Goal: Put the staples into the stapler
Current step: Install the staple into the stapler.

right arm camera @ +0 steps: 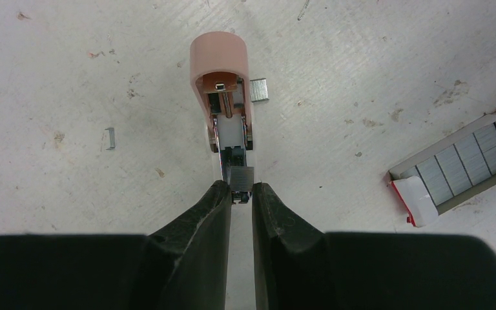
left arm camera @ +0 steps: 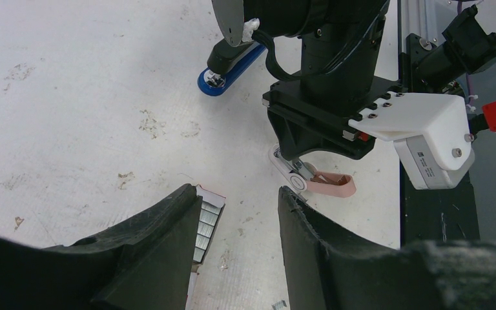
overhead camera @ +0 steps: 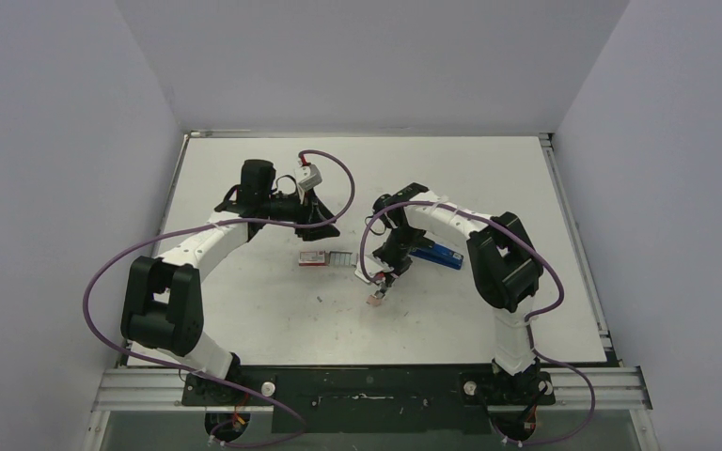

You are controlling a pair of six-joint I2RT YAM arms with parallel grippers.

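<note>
Right fingers (right arm camera: 200, 226): narrow, pinching staple strip (right arm camera: 240, 175) at pink piece's (right arm camera: 221, 58) open channel, apparently to feed it.
Left fingers (left arm camera: 161, 239): half-spread, empty, above staple box (left arm camera: 208, 216).
Blue stapler (overhead camera: 440, 256): mid-desk, toward right edge.

The staples (overhead camera: 340, 256) lie in their box (overhead camera: 312, 258) left of the stapler (overhead camera: 437, 256), the small block (overhead camera: 376, 298) before both.

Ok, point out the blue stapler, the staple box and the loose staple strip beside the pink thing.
blue stapler (overhead camera: 442, 256), top view, middle of its blue body.
staple box (right arm camera: 412, 194), right wrist view, red-and-white end flap.
loose staple strip (right arm camera: 259, 90), right wrist view, its centre.
</note>
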